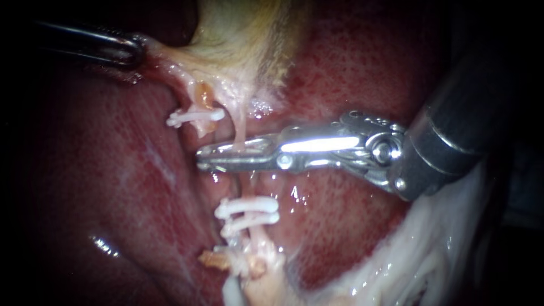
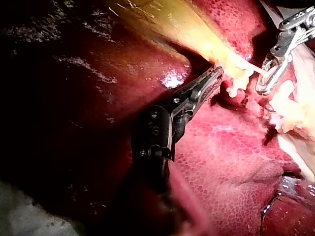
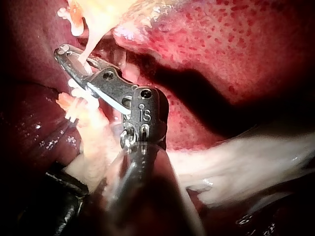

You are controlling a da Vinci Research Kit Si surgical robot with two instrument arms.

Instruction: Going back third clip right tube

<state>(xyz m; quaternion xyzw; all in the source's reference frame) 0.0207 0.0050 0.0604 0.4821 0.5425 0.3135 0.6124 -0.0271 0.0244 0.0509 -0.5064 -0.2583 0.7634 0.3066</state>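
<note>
1. Two clips [image 1: 246, 207] sit low on the right tube [image 1: 240, 127]; I can't spot a third.
2. My right instrument [image 1: 201, 157] straddles that tube just above them, jaws closed on it, not backed off yet.
3. My left instrument [image 1: 137, 49] is clamped on the gallbladder [image 1: 238, 34].

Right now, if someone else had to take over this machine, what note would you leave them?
Left instrument: jaws shut on the gallbladder at its edge, pulling it away from the liver.
Right instrument: jaws closed across the right tube.
Clips: two white clips sit side by side on that tube, just beyond the jaws. A separate clip sits nearer the left instrument.
Done: two clips on the right tube.
Left: no third clip shows outside the jaws. Confirm it, then draw the right instrument back.
</note>
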